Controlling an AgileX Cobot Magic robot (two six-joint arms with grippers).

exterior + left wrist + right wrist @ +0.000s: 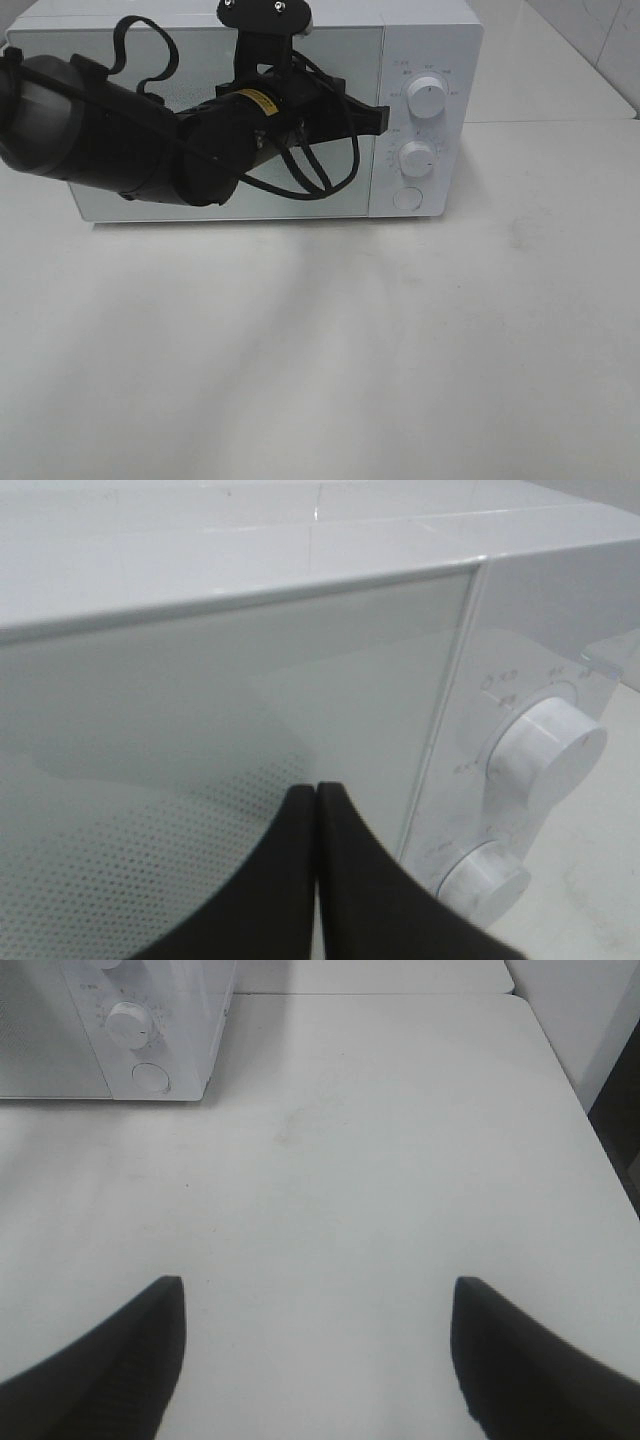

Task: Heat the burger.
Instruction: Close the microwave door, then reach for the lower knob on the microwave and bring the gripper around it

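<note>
A white table [320, 350] carries a white microwave [445, 60] at its far side, with the door [200, 730] looking shut. The burger is in no view, and the dotted glass does not show whether it sits inside. If it does, the step in hand looks to be setting the timer. That would want a spread claw set squarely around a knob and turned gently, so the oven does not slide. The bulky black left arm [100, 130] reaches from the left across the door front, roughly level. The left gripper [317, 790] is empty, its fingers pressed together, tips close to the door's right edge. The right gripper [318, 1282] hangs spread and empty over the table, nearer and right of the oven. Just right of the left claw's tips are the upper knob [427, 98] and lower knob [416, 158].
</note>
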